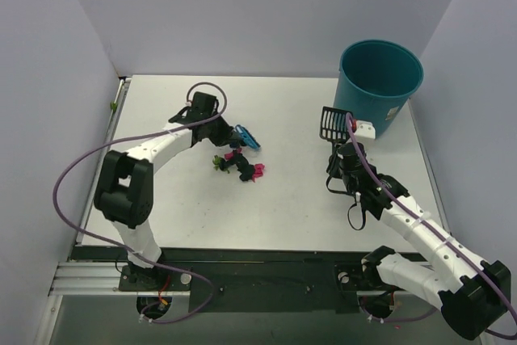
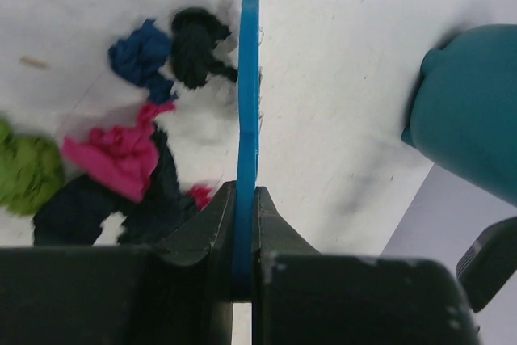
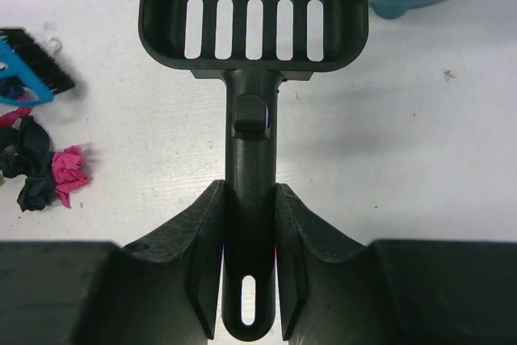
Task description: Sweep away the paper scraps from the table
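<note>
Gathering paper scraps (image 1: pixel 242 167): left jaws clench blue hand brush (image 1: pixel 248 137), right jaws grasp black slotted scoop (image 1: pixel 333 123), likely needed beside pile next.

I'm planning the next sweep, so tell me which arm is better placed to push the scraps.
Left. The left tool is shut on the brush, right beside the scraps. The right tool holds the scoop near the bin, well apart from them.
</note>
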`<state>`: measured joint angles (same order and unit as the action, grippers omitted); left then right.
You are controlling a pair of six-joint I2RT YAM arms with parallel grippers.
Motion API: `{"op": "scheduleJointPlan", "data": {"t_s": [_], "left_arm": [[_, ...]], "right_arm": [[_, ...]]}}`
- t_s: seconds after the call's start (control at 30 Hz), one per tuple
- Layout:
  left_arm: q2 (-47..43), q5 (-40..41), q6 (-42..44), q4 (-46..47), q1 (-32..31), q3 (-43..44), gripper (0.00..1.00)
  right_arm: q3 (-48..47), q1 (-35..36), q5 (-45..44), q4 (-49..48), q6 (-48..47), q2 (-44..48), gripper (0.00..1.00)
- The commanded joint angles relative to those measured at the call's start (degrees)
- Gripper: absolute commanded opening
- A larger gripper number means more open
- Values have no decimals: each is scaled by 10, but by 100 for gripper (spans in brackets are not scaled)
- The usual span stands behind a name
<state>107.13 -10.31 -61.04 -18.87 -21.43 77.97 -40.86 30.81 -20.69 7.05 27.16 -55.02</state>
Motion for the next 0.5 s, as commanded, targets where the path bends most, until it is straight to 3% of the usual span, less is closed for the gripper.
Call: {"op": "scheduleJointPlan", "data": {"t_s": [0.0,0.2,0.37,0.47], "left_arm": [[-119,34,16,-20,-5,-81,0],[-234,63,90,-49,-9,-106,0],[-273,98,172,-105,-7,-46,0],[-285,169,216,-145,-7,-20,0]], "right_arm": [[-7,2,-1,-12,-3,3,0],[-17,3,34,-7,-11,-20,0],[-40,5,93,4,-30,-55,0],[-69,14,107,58,-44,-85,0]]}}
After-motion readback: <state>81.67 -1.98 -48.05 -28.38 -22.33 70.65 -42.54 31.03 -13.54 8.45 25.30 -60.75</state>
